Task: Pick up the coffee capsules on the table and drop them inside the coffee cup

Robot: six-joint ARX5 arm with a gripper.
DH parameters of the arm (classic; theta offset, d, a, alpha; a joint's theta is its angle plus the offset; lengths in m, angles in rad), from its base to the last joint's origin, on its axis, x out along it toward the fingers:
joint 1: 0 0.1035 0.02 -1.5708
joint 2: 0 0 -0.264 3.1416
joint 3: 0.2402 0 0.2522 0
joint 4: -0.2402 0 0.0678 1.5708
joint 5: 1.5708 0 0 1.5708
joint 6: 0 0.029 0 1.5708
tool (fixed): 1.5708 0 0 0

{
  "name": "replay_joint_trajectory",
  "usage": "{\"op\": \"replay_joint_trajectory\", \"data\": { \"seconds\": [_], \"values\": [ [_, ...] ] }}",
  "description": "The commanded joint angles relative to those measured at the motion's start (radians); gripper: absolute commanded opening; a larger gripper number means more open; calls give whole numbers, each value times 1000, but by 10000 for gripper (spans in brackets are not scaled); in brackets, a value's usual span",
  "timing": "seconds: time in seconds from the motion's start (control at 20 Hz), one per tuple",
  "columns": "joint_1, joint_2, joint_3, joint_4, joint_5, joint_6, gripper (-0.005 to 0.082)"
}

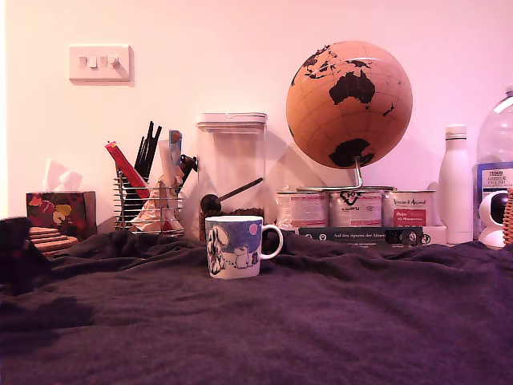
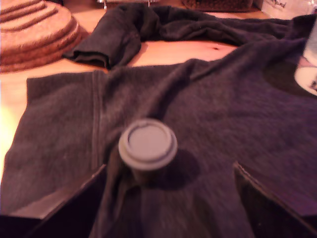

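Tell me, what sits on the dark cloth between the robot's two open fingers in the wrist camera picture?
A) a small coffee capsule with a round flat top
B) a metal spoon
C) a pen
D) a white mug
A: the wrist view shows a coffee capsule with a round, rimmed flat top standing on the dark cloth, between the fingers of the open gripper.

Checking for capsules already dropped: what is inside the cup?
From the exterior view the cup shows only its outside and rim; the inside is hidden. One capsule stands on the cloth, between the open fingers.
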Motion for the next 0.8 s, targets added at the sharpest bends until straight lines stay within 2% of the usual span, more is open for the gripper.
{"op": "replay_joint_trajectory", "data": {
  "seconds": [0.0,0.3,0.55,0.65,0.75],
  "values": [
    [3,43,24,8,4,11,740],
    [8,155,120,7,11,19,740],
    [13,187,154,-11,11,19,721],
    [16,187,154,-17,7,21,651],
    [16,187,154,-19,0,25,508]
  ]
}}
